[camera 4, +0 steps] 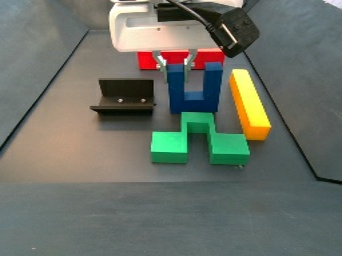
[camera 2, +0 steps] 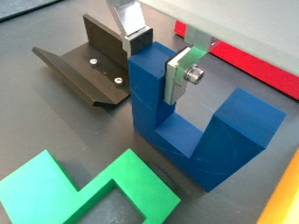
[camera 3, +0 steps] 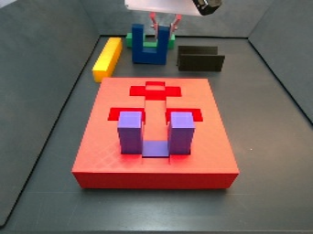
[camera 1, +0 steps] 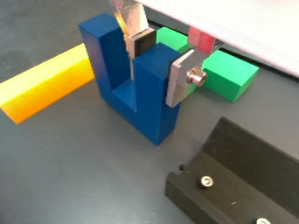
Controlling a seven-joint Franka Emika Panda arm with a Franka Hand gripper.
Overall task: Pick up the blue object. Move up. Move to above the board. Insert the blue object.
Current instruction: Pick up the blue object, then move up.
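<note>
The blue object [camera 1: 128, 96] is a dark blue U-shaped block standing upright on the grey floor, also seen in a wrist view [camera 2: 198, 140] and in both side views [camera 3: 149, 50] [camera 4: 195, 95]. My gripper [camera 1: 162, 59] straddles one of its prongs, with one pad in the notch and the other plate on the prong's outer face, both touching. It also shows in a wrist view [camera 2: 160, 59] and in both side views [camera 3: 153, 35] [camera 4: 178, 60]. The red board [camera 3: 110, 128] lies apart from the block, with a purple U-shaped block [camera 3: 146, 132] seated in it.
A green notched block [camera 4: 198, 140] lies beside the blue object. A yellow bar [camera 4: 249, 100] lies on its other side. The dark fixture [camera 4: 123, 97] stands close by on the floor. Tray walls [camera 3: 263, 64] ring the floor.
</note>
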